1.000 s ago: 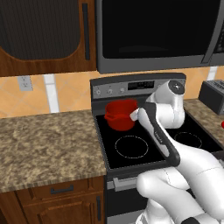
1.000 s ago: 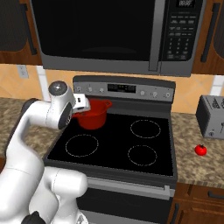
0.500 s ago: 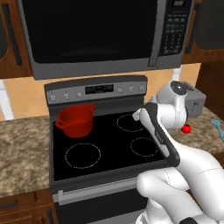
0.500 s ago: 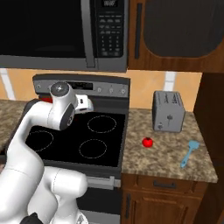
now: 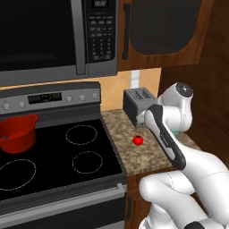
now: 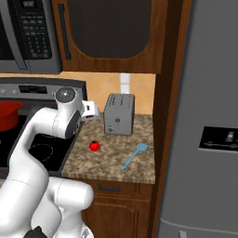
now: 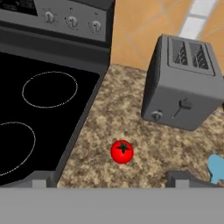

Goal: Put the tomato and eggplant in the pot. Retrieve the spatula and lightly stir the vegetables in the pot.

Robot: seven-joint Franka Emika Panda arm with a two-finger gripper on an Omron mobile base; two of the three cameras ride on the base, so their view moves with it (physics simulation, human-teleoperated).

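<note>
nothing is in the red pot (image 5: pixel 17 133) yet; the tomato (image 7: pixel 122 151) sits at six o'clock of the toaster (image 7: pixel 186 82), the spatula (image 6: pixel 134 155) is untouched, and my gripper (image 7: pixel 109 180) carries nothing, its fingertips set wide.

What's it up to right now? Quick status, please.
Gripper open, above counter. Tomato on counter near toaster; spatula beside it. Pot on stove. Nothing in the way.

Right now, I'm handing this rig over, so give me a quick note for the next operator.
Gripper: fingers apart and holding nothing, above the counter.
Tomato: on the counter between the stove and the toaster.
Spatula: flat on the counter, right of the tomato.
Pot: on the stove's back left burner.
Eggplant: not spotted.
Done: nothing moved into the pot as far as can be told.
Left: load both vegetables, fetch the spatula, stir.
</note>
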